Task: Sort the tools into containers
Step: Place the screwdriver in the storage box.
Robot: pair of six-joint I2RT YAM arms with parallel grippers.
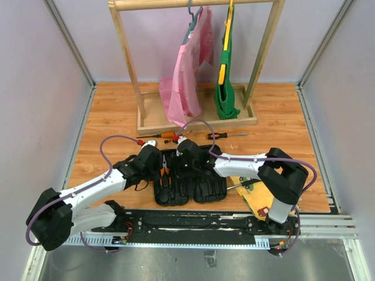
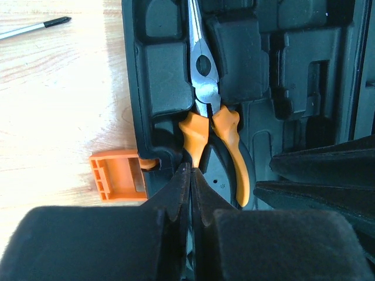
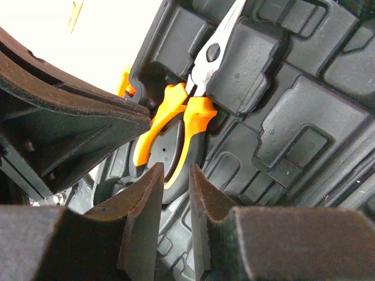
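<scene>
The black tool case (image 1: 205,186) lies open in front of the arm bases. Orange-handled pliers (image 2: 205,88) rest in a moulded slot of its left half (image 2: 158,76), jaws pointing away. My left gripper (image 2: 191,171) is shut with nothing between its fingers, and its tips sit at the middle of the pliers' left handle (image 2: 194,136). My right gripper (image 3: 176,172) hovers over the same pliers (image 3: 186,114), open by a narrow gap that shows part of their right handle. Two screwdrivers (image 1: 225,135) (image 1: 159,136) lie on the wood behind the case.
The case's orange latch (image 2: 117,174) sticks out on the left. A yellow picture board (image 1: 258,198) lies under the right arm. A wooden rack (image 1: 196,120) with hanging pink and green clothes stands at the back. Both grippers crowd the case's left half.
</scene>
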